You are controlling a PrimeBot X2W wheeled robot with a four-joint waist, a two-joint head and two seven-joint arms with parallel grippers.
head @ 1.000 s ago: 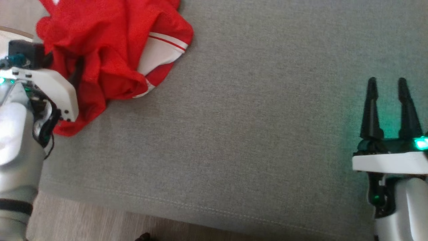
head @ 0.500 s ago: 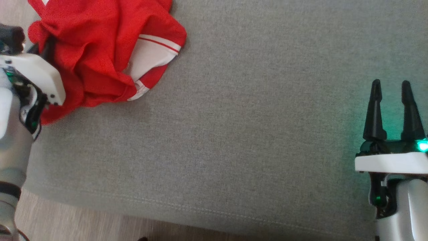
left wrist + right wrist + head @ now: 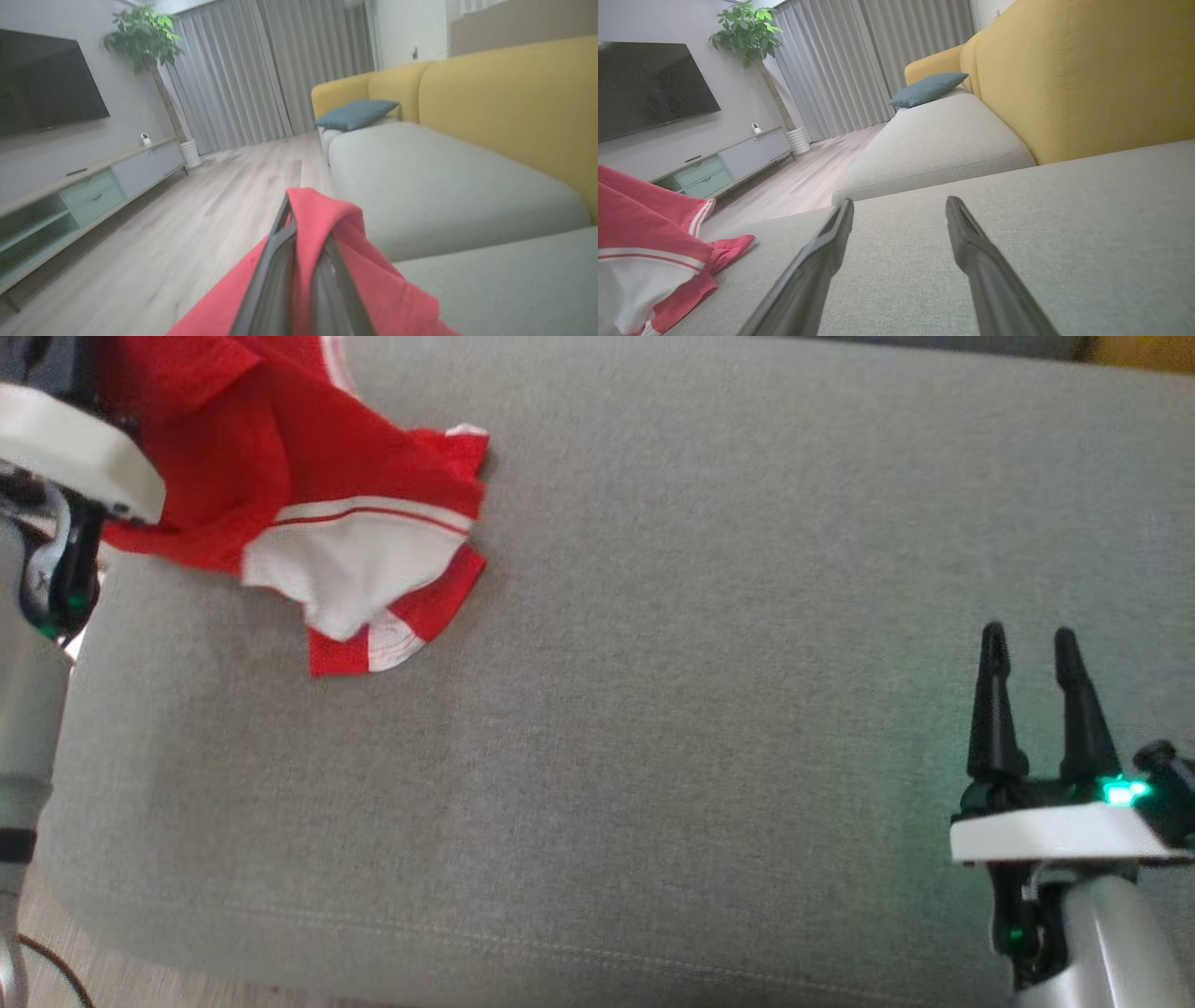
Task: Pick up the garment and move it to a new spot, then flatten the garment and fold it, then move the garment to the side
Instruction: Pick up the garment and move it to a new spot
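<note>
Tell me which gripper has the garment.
The left gripper: its fingers are shut on the red garment. The right gripper stands open, empty, above the grey cushion.

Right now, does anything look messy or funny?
Yes. The shirt is crumpled, not flat: one end is pinched up in the left pincer, and the rest trails on the cushion near its left edge.

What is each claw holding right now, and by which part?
The left claw is shut on the red garment, pinching a bunched fold of red fabric; its white-striped end lies on the grey cushion. The right claw is open, holding nothing.
</note>
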